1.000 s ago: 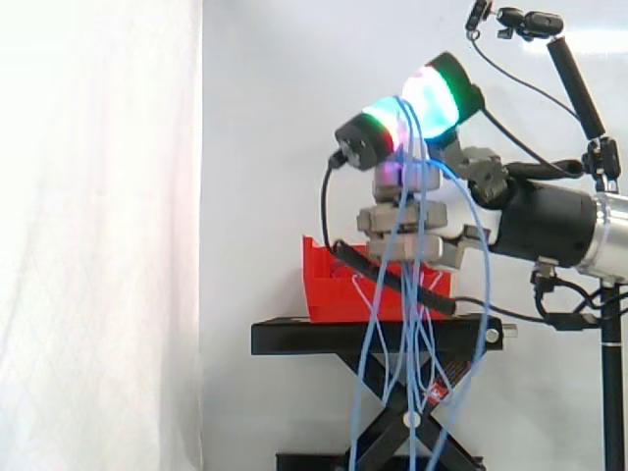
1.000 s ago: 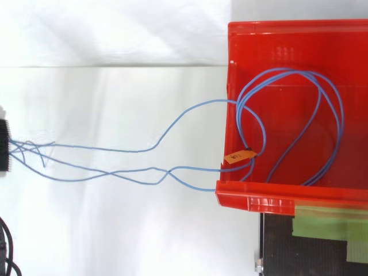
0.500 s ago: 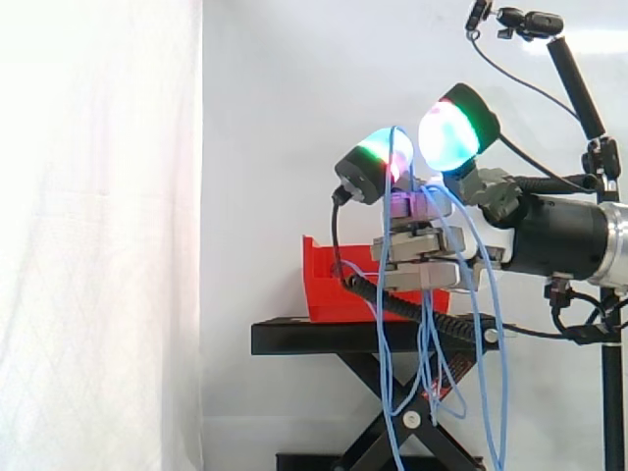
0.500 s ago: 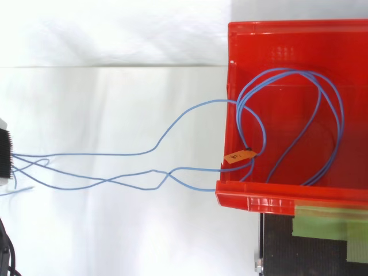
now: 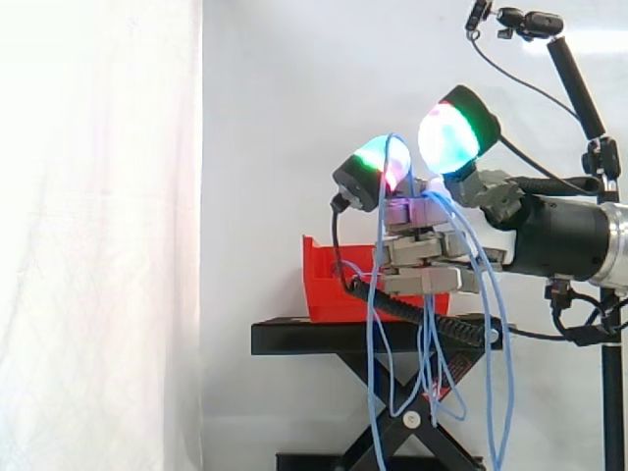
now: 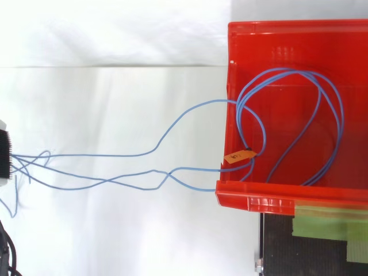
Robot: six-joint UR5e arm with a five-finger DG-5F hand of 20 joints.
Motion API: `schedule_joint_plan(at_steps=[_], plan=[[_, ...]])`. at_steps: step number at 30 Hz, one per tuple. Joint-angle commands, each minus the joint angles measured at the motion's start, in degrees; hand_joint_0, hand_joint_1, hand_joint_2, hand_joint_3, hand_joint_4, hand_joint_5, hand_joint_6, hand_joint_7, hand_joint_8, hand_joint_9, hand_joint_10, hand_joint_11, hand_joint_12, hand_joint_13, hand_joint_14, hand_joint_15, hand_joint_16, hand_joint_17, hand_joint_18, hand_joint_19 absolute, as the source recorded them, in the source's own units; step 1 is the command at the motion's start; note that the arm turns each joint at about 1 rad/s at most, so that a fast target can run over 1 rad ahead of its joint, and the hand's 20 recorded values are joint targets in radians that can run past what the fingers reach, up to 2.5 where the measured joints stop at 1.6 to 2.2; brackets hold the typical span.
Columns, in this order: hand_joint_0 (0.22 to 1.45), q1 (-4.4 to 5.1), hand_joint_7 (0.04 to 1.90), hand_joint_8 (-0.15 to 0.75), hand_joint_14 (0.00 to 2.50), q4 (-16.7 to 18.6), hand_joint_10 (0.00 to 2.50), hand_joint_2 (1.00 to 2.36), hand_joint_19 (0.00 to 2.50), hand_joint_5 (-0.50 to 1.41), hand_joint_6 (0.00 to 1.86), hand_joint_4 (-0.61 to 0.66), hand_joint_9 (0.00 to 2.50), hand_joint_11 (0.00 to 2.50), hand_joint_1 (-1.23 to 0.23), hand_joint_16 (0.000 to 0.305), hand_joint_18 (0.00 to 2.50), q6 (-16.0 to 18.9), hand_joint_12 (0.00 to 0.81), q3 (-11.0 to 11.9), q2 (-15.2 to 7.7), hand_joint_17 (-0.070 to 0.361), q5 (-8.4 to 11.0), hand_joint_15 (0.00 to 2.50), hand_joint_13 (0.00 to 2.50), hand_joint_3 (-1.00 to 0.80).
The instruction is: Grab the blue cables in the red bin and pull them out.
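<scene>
Grey segmented hand (image 5: 432,263) on a black wrist (image 5: 549,235) with silver flange (image 5: 617,245) (pads (image 5: 446,132) glowing green, cyan, magenta)

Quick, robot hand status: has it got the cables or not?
Robot hand: open, holding the blue cables, which drape over its fingers; their far loops lie in the red bin.

You're in a robot lab: a white curtain (image 5: 98,235) hangs as backdrop, a black scissor stand (image 5: 294,339) carries a red bin (image 5: 324,289), and a clamp pole (image 5: 611,392) stands alongside.
</scene>
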Motion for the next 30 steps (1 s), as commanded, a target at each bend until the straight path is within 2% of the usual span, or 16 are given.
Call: schedule_joint_plan(at_steps=[1,15,19,25,30], plan=[[0.74,0.0,0.67,0.192,2.03,0.0,0.03,1.0,1.59,0.94,0.02,0.09,1.27,1.71,-0.82,0.045,1.07,-0.07,0.32,-0.04,-0.02,0.101,-0.02,1.18,0.9,-1.0],[0.7,0.0,0.68,0.203,2.03,0.0,0.04,1.0,1.56,0.98,0.01,0.09,1.28,1.69,-0.75,0.049,1.1,-1.21,0.335,0.04,0.07,0.11,-0.72,1.13,0.93,-1.0],[0.7,0.0,0.7,0.201,2.01,0.0,0.02,1.0,1.56,1.0,0.02,0.08,1.3,1.7,-0.78,0.048,1.1,-2.44,0.327,-0.04,0.07,0.108,-1.16,1.14,0.94,-1.0],[0.75,-0.09,0.76,0.18,1.92,0.0,0.0,1.0,1.57,1.04,0.01,0.04,1.32,1.73,-0.85,0.044,1.08,-5.34,0.312,0.04,-0.02,0.098,-3.36,1.2,0.95,-1.0],[0.78,-0.09,0.79,0.164,1.86,-0.18,0.0,1.0,1.56,1.06,0.01,0.04,1.32,1.74,-0.89,0.041,1.08,-5.17,0.301,-0.04,-0.02,0.093,-3.27,1.25,0.97,-1.0]])
